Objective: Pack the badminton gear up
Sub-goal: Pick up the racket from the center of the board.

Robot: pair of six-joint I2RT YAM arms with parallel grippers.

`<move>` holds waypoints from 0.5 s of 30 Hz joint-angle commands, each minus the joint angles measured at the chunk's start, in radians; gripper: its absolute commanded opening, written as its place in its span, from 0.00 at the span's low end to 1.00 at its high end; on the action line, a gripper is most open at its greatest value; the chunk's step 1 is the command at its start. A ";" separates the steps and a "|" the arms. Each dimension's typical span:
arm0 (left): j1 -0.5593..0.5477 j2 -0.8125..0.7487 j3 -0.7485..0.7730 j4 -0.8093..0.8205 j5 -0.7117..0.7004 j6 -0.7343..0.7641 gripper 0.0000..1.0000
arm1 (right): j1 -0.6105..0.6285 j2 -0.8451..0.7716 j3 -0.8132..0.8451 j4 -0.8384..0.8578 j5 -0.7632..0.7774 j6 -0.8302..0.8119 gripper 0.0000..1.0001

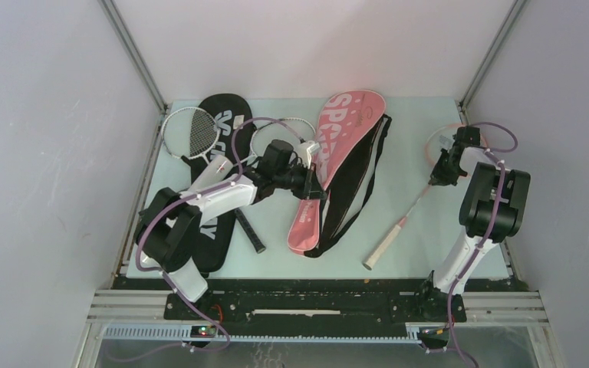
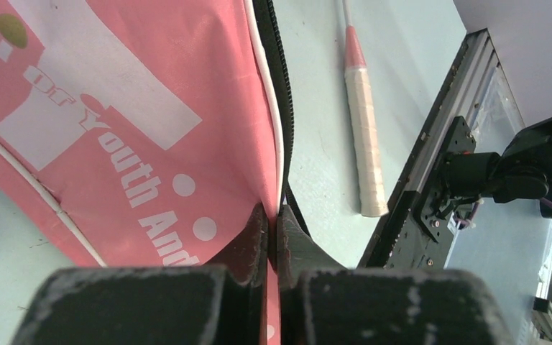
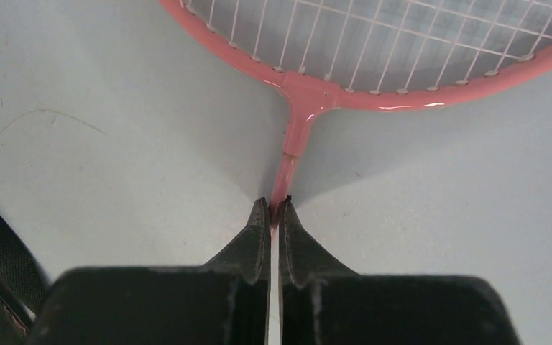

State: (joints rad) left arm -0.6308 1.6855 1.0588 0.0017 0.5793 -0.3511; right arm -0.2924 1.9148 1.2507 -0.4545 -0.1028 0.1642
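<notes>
The pink "SPORT" racket cover (image 1: 343, 142) lies mid-table with its black strap (image 1: 362, 184) along its right side. My left gripper (image 1: 312, 186) is shut on the cover's edge; in the left wrist view the pink fabric (image 2: 115, 129) is pinched between the jaws of the left gripper (image 2: 273, 215). The pink racket (image 1: 399, 226) lies at the right, its head partly hidden under my right arm. My right gripper (image 1: 434, 179) is shut on its thin shaft just below the pink racket head (image 3: 316, 90), as the right wrist view of the gripper (image 3: 274, 208) shows.
The black racket cover (image 1: 218, 115) lies at the left under my left arm, with two white-framed rackets (image 1: 190, 130) (image 1: 276, 132) on and beside it. The pink racket's taped handle (image 2: 365, 136) points at the table's near edge. The enclosure posts stand at the back corners.
</notes>
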 commanded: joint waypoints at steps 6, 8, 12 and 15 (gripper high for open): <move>0.027 -0.080 0.021 0.025 -0.067 0.009 0.00 | 0.065 -0.197 0.014 -0.139 -0.092 -0.058 0.00; 0.030 -0.080 0.022 0.025 -0.065 0.012 0.00 | 0.079 -0.235 0.009 -0.163 -0.117 -0.070 0.00; 0.034 -0.072 0.032 0.020 -0.059 0.019 0.00 | 0.107 -0.294 -0.029 -0.200 -0.192 -0.091 0.00; 0.037 -0.065 0.044 0.014 -0.053 0.023 0.00 | 0.130 -0.321 -0.070 -0.214 -0.268 -0.101 0.00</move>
State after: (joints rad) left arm -0.6140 1.6550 1.0592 -0.0303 0.5488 -0.3504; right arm -0.1864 1.6398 1.2343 -0.6014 -0.2497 0.1040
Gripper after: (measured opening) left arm 0.039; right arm 0.016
